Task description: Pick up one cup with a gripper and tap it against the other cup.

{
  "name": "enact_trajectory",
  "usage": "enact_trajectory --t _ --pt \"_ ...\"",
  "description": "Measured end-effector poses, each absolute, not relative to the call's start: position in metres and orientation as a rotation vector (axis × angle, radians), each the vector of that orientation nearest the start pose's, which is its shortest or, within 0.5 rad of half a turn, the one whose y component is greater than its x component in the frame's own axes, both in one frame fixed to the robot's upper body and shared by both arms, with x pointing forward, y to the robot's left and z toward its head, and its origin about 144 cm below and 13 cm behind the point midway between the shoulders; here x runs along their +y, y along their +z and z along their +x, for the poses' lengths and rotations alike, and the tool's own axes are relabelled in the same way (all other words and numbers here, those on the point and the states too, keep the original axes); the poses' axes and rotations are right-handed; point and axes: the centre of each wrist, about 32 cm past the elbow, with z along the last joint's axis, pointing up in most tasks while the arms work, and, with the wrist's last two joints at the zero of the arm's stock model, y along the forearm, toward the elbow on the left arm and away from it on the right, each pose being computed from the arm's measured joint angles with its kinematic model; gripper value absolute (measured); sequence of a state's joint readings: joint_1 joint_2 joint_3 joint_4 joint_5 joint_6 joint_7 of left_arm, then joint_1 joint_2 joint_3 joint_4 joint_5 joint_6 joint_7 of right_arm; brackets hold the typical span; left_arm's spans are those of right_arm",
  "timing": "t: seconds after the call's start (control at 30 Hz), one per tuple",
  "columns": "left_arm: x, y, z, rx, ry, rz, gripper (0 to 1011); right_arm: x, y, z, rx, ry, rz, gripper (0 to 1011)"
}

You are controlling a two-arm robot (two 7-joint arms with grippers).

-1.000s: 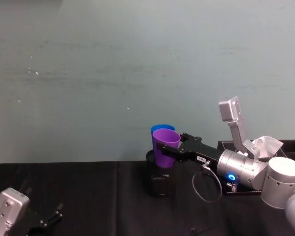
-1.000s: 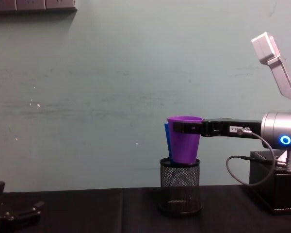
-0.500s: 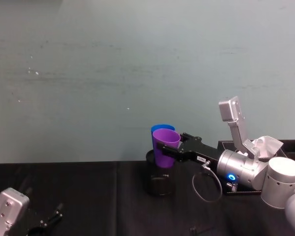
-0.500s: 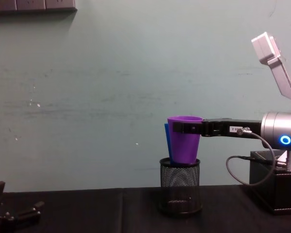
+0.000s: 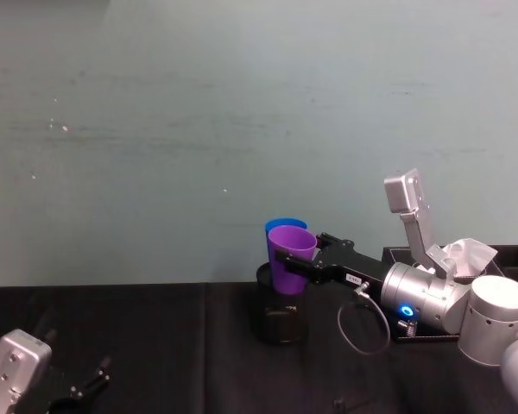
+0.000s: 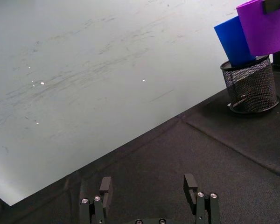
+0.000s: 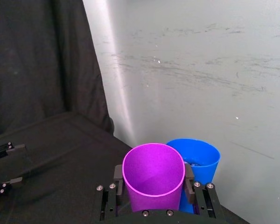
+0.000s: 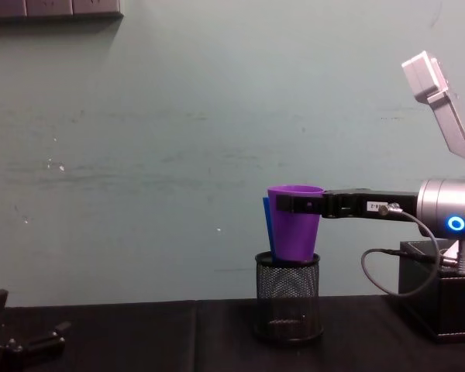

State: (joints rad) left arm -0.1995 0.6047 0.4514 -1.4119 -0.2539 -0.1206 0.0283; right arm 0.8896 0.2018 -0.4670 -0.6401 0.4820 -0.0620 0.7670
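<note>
Pale green wall (image 5: 198, 129) forms the background, with a table (image 5: 155, 345) under a black cloth in front of it. Near the middle of the table, close to the wall, stands a black mesh pen holder (image 8: 288, 306).

The blue cup (image 6: 233, 42) sits in the pen holder. It leans toward the robot's left, with its lower part inside the mesh and its rim well above it.

The right gripper (image 8: 287, 204) reaches in level from the robot's right. Its two fingers (image 7: 117, 173) are clamped on opposite sides of the purple cup (image 8: 296, 225), just below the rim. The purple cup is held upright, mouth up, with its base level with the holder's rim. The frames do not show whether the base rests on the rim or hangs just above it.

The purple cup is immediately beside the blue cup, on the side nearer the robot. In the right wrist view the two walls appear to meet, but contact cannot be confirmed.

A cable (image 8: 387, 271) loops down from the right gripper's wrist. Behind the wrist, a black box (image 8: 442, 310) sits on the table at the right edge.

The left gripper (image 6: 148, 186) lies low over the cloth at the robot's near left, well apart from both cups. Its fingers are spread, with nothing between them.
</note>
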Motion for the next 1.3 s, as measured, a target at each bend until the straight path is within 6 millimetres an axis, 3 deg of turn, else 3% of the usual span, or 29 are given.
enact_trajectory --t 1.3 --pt "0.3096 1.1398 0.4886 -0.285 1.248 0.304 1000 -0.2547 1.2285 0.6695 0.030 -0.690 -0.018 738"
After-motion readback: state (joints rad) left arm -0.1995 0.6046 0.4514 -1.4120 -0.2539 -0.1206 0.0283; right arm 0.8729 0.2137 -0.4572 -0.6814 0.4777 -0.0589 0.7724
